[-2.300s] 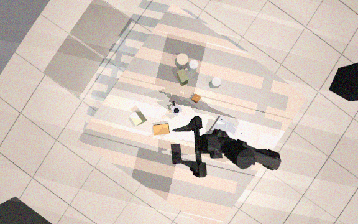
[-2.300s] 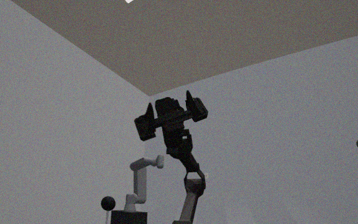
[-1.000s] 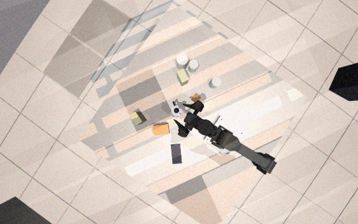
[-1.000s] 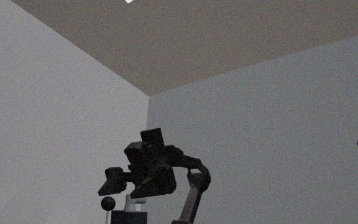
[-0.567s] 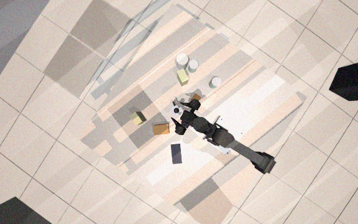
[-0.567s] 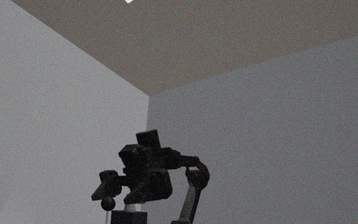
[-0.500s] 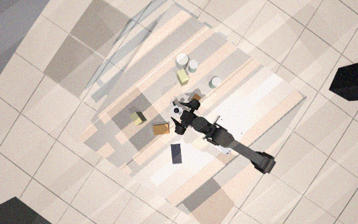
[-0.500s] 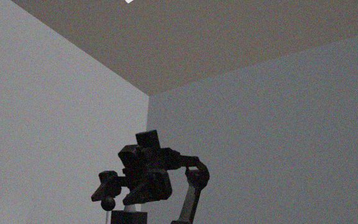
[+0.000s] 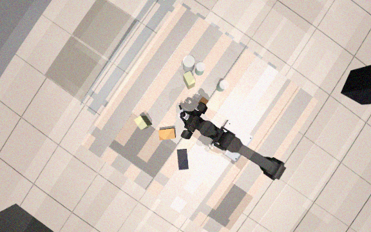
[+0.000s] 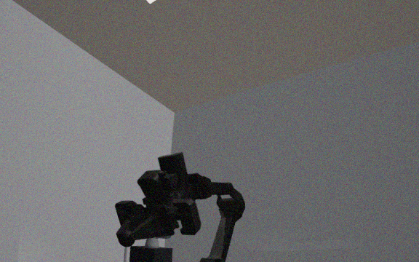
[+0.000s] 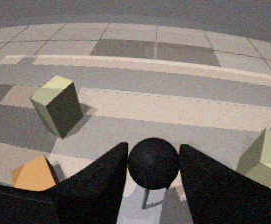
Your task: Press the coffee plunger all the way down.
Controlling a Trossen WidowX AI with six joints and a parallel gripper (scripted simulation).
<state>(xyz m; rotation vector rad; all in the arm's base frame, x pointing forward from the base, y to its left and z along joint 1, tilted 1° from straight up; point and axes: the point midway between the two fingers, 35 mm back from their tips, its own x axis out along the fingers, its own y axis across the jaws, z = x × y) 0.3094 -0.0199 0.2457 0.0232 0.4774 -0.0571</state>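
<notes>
I have the gripper (image 11: 154, 163) closed on the plunger knob (image 11: 152, 161), a black ball pinched between both fingers. Left of the knob sit an olive block (image 11: 57, 104) and an orange block (image 11: 34, 175). I can read no writing.

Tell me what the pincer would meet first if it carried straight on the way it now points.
Nothing new: the pincer is already shut on the black plunger knob. Pushing on would likely drive that knob ahead; beyond it only striped floor shows, though depth is unclear.
</notes>
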